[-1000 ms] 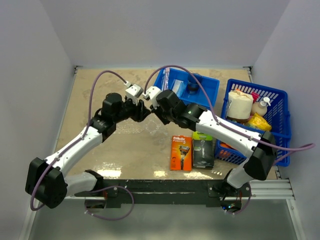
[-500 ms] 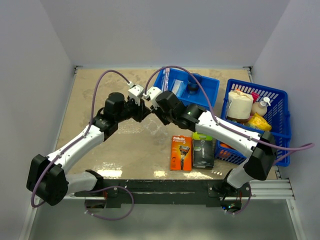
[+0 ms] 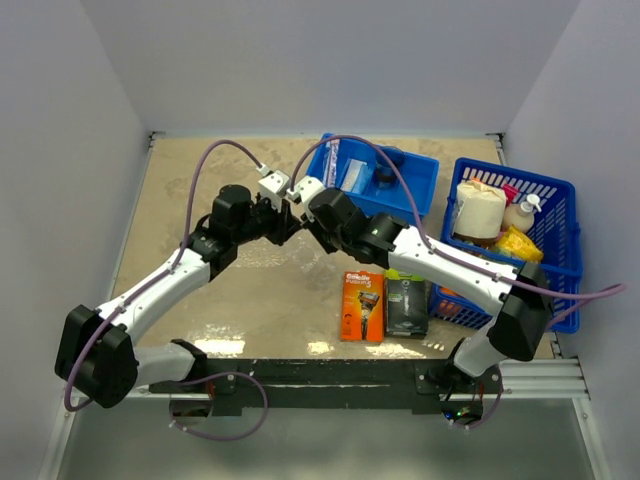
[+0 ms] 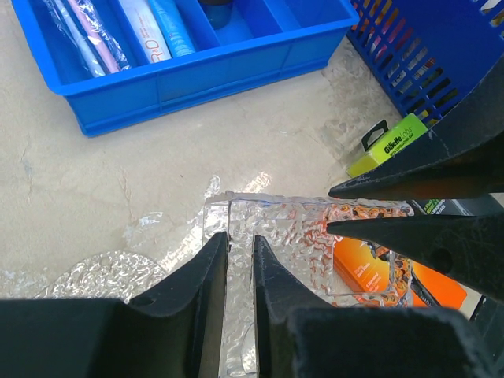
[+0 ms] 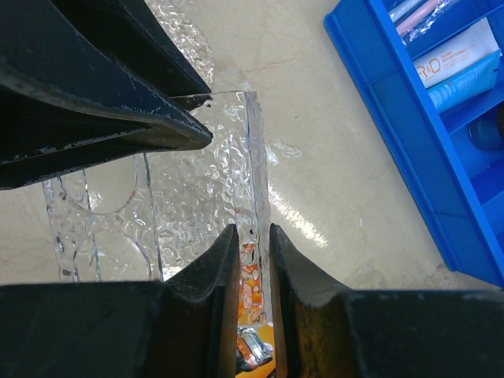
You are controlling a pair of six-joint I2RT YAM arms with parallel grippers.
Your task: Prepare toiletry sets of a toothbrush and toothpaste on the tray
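The tray is clear, textured plastic, held up off the table between both grippers. My left gripper is shut on one of its edges. My right gripper is shut on another wall of the tray. In the top view the two grippers meet at the table's middle. Wrapped toothbrushes and toothpaste boxes lie in the blue bin. The toothpaste also shows in the right wrist view. A dark blue cup is in view.
The blue bin stands at the back. A blue lattice basket of assorted items stands at the right. An orange razor pack and a black-green one lie near the front edge.
Both arms have shifted slightly and the left gripper has closed on the tray; the grippers stay together at the table's middle.
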